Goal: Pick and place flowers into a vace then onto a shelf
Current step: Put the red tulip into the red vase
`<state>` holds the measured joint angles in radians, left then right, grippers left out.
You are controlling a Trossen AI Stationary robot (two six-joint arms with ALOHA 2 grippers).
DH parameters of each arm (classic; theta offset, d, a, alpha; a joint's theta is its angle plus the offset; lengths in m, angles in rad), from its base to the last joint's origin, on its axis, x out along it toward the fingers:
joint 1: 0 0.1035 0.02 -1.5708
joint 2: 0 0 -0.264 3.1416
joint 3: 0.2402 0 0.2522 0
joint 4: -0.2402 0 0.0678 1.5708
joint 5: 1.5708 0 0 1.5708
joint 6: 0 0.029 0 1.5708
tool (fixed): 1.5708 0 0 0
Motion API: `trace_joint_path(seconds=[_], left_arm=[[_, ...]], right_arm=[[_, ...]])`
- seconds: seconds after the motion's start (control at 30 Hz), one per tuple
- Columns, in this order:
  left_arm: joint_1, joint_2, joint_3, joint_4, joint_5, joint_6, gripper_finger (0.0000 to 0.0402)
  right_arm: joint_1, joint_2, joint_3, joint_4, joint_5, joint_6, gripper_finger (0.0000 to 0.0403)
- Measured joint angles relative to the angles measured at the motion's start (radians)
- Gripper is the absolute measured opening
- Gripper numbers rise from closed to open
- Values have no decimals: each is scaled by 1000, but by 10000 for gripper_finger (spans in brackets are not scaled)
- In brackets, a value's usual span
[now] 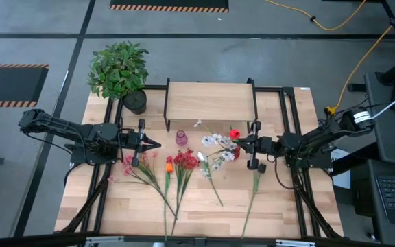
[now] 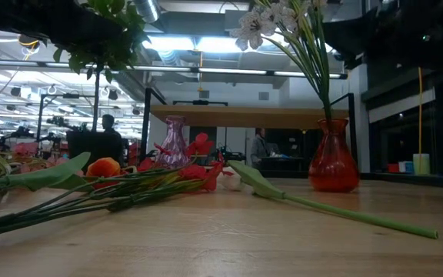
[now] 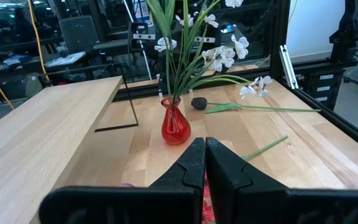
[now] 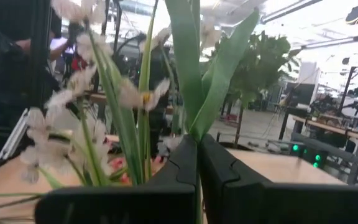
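A red vase [image 1: 235, 134] [image 3: 174, 127] stands on the table in front of the shelf [image 1: 211, 101], with several green stems with white blooms [image 2: 268, 23] standing in it. My right gripper [image 1: 241, 143] [image 4: 197, 140] is at that bunch, above the vase, shut on a green flower stem. My left gripper [image 1: 156, 144] [image 3: 205, 146] hovers shut and empty, left of a small purple vase [image 1: 182, 138]. More flowers [image 1: 177, 168] lie flat on the table in front, with pink, orange, red and white blooms. My right gripper pinches a green stem [image 4: 195, 127] between its two fingers, just below where its long leaves spread. The fingers come about level from the table's right. The stem stands upright among the bunch over the red vase. The fingers hide the place of contact.
A bushy potted plant [image 1: 120, 72] stands at the far left corner. A dark bud on a long stem [image 3: 199, 102] lies on the table to the right of the red vase. Black frame rails run along both table sides. Bare wood lies toward the near edge.
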<state>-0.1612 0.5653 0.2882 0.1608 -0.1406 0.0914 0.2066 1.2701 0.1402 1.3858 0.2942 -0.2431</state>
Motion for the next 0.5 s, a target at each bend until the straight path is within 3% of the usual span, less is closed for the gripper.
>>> trace_joint_path(seconds=[0.13, 0.5], left_arm=[[0, 0, 0, 0, 0, 0, 8], [0, 0, 0, 0, 0, 0, 8]], right_arm=[[0, 49, 0, 11, 49, 8, 0], [0, 83, 0, 18, 54, 27, 16]])
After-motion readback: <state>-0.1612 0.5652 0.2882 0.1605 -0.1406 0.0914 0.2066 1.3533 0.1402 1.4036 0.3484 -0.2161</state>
